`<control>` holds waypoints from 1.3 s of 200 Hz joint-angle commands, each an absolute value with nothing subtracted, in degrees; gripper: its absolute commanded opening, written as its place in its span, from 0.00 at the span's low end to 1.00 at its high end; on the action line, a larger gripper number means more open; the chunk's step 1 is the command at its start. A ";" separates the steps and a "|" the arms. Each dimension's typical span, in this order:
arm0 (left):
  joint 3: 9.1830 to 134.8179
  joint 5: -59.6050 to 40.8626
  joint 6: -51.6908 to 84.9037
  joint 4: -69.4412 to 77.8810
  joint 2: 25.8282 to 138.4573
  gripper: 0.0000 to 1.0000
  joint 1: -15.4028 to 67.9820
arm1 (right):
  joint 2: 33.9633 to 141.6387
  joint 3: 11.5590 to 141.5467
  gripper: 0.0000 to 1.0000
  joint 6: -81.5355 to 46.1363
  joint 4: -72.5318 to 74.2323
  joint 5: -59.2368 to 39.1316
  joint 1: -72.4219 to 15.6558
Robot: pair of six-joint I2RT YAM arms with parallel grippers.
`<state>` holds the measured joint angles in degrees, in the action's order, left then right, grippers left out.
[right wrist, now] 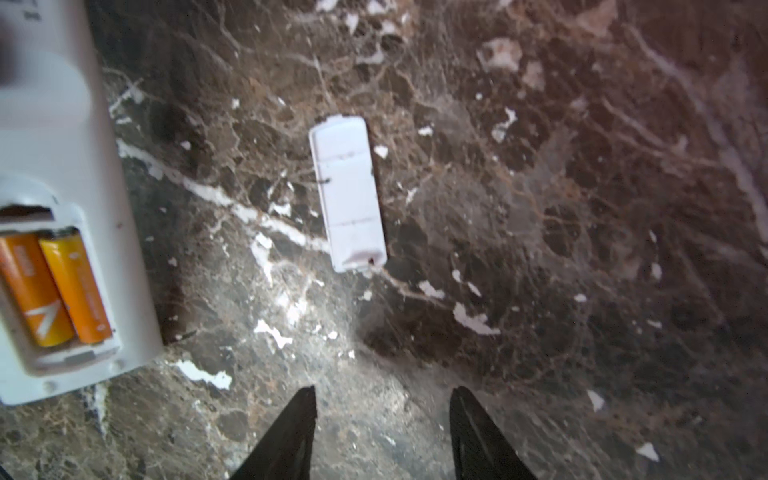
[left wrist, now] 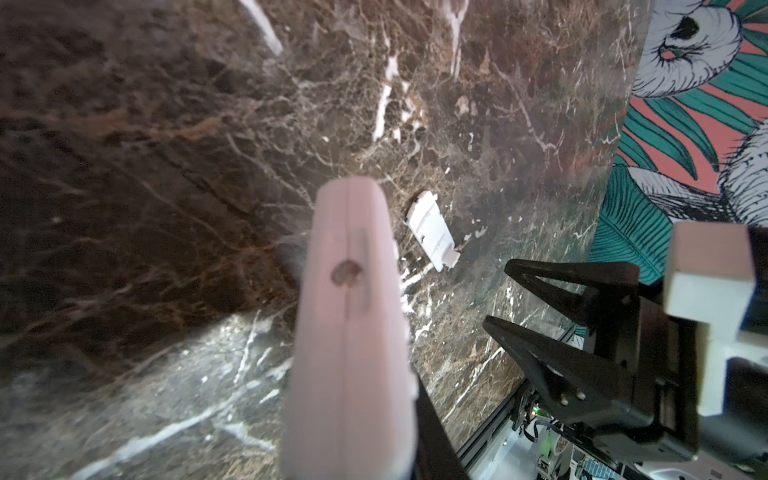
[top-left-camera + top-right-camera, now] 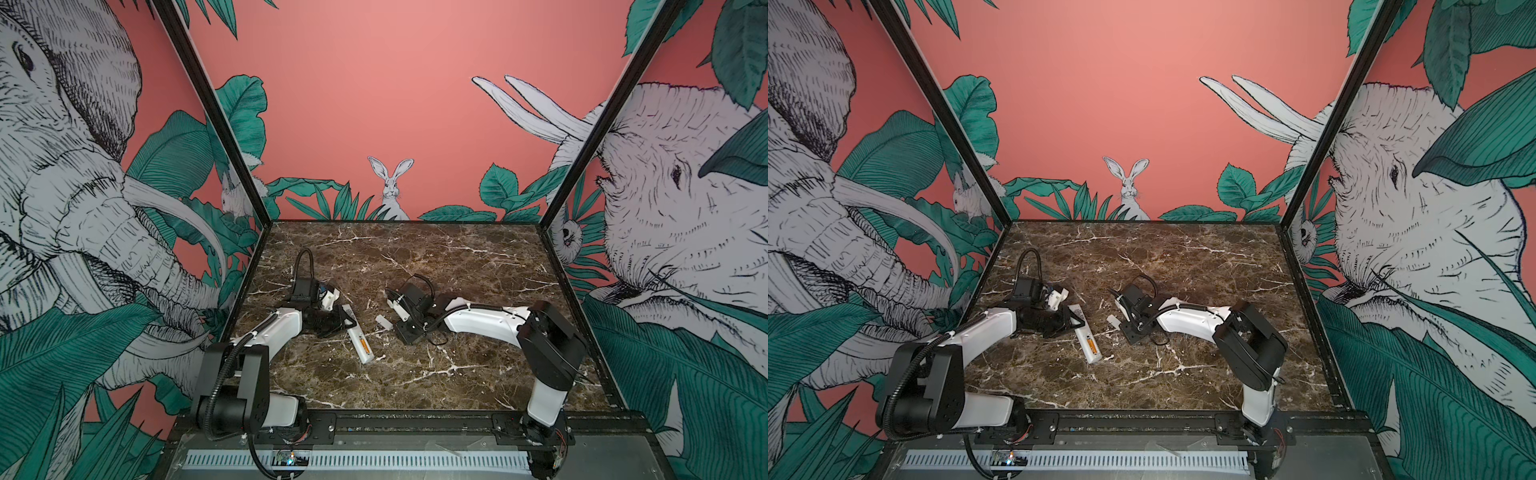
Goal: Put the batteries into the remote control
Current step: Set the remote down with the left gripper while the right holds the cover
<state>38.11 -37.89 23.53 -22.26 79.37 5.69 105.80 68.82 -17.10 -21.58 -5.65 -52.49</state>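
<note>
The white remote control [image 3: 360, 345] is held back up above the marble table [image 3: 457, 270], slanting toward the front. Its end compartment is uncovered, and two orange batteries [image 1: 54, 286] lie side by side inside it; they show as an orange speck [image 3: 1090, 343] in both top views. My left gripper [image 3: 347, 322] is shut on the remote's far half. In the left wrist view the remote [image 2: 351, 311] runs out from between the jaws, with one black finger [image 2: 432, 440] beside it. My right gripper [image 1: 382, 390] is open and holds nothing. It hovers low just short of the loose white cover [image 1: 347, 191].
The small cover [image 3: 383, 322] lies flat between the remote and my right gripper [image 3: 402, 332]. Black frame posts and patterned walls close the table in on three sides. A black rail [image 3: 415, 419] runs along the front edge.
</note>
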 commanded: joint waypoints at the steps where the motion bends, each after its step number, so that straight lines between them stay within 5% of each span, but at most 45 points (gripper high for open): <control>1: 36.18 -35.51 23.07 -21.91 79.89 0.29 4.16 | 108.27 71.28 0.53 -15.81 -21.24 -6.53 -52.90; 131: 35.16 -34.98 24.56 -23.05 77.13 0.65 -0.59 | 115.15 79.91 0.46 -14.85 -24.93 -5.74 -53.81; 260: 39.86 -37.62 21.90 -29.88 69.15 0.73 -0.98 | 117.78 82.51 0.19 -15.38 -27.60 -4.03 -53.90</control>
<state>38.39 -35.77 23.53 -26.94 70.67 -0.58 117.27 81.43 -15.03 -26.09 -4.99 -53.63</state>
